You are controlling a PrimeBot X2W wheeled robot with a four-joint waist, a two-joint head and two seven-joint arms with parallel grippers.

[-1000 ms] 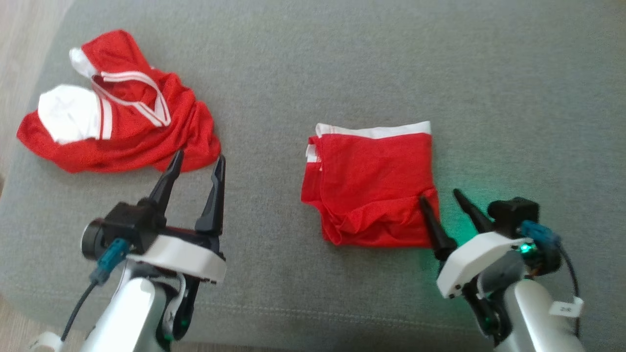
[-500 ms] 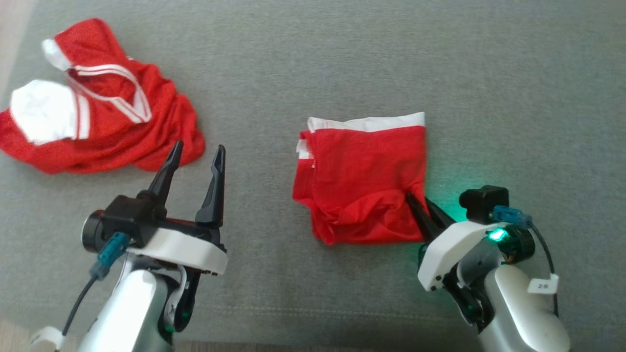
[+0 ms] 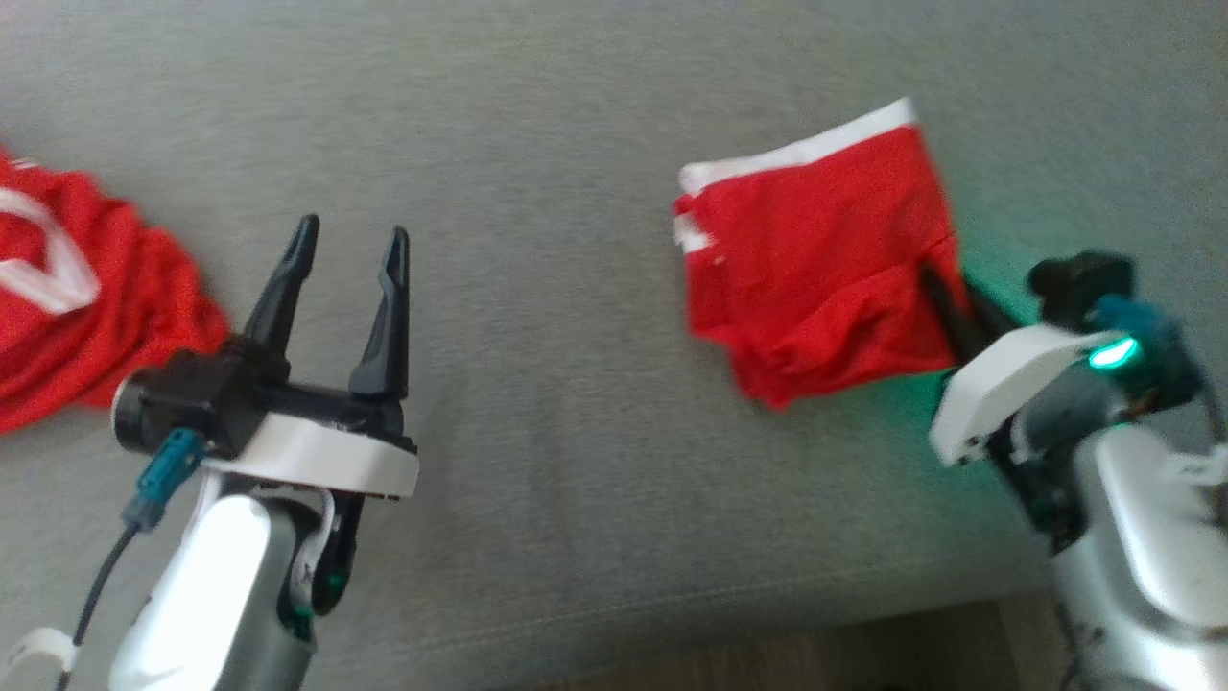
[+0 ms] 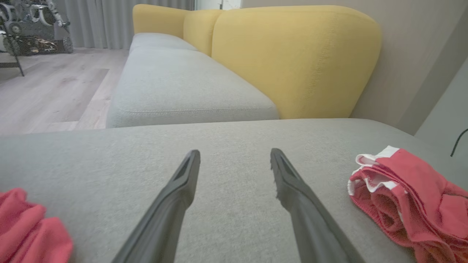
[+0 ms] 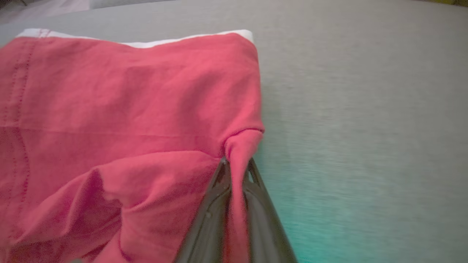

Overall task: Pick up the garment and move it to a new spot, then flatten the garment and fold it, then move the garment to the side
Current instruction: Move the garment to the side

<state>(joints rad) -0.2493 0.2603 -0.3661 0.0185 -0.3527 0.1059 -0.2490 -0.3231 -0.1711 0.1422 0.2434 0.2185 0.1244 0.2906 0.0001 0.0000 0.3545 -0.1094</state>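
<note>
While your right gripper (image 5: 237,163) pinches a corner of the folded garment (image 3: 815,240) and the left gripper (image 3: 352,230) hangs spread and empty, you seem to be at the move-aside step, so drag gently to save the folds.

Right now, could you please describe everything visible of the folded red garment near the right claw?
The folded red garment looks like a thin, soft knit, folded into a rough rectangle. It has a white band along its far edge and white trim at its left corner. Its stacked layers are rumpled along the near edge. It rests on the grey cushion, skewed in the head view. The right claw is shut on a pinch of fabric at its near right corner, drawing it into a small peak.
</note>
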